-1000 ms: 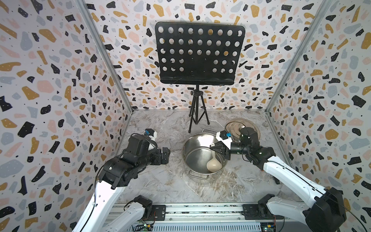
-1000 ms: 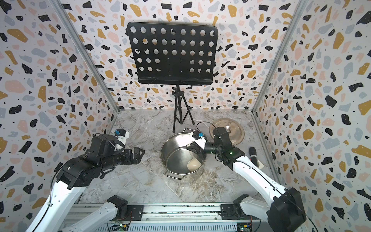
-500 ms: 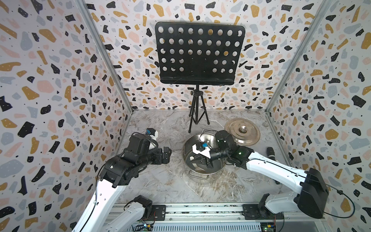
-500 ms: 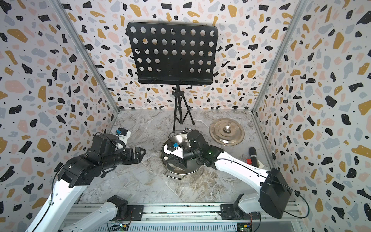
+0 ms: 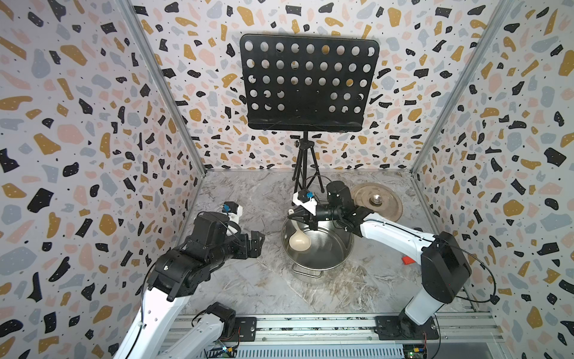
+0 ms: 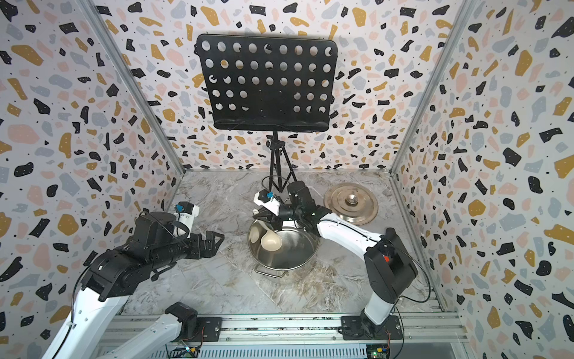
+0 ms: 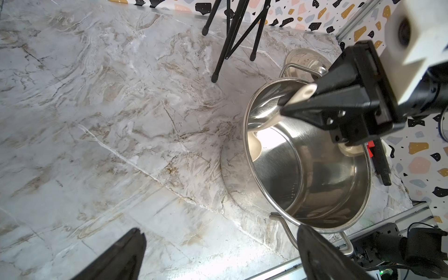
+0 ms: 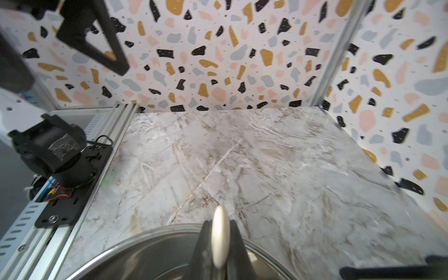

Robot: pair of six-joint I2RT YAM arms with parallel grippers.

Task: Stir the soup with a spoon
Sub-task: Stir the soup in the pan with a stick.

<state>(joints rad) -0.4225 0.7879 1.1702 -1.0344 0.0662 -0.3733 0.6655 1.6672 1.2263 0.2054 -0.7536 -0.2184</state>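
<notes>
Ladle [image 5: 299, 241] looks light, stiff, slick plastic; right gripper [image 5: 292, 215] clamps its handle tip, left gripper [image 5: 257, 244] hangs wide apart

Both top views look steeply down from high at the front over the whole desk [image 5: 264, 289], while each wrist camera looks from much nearer across it, and all four share the pot [image 5: 326, 251].

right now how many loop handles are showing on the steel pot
2. The near handle is on the stockpot's front side. The far handle is on the opposite, back side, clearest in the left wrist view. No others seem hidden.
</notes>
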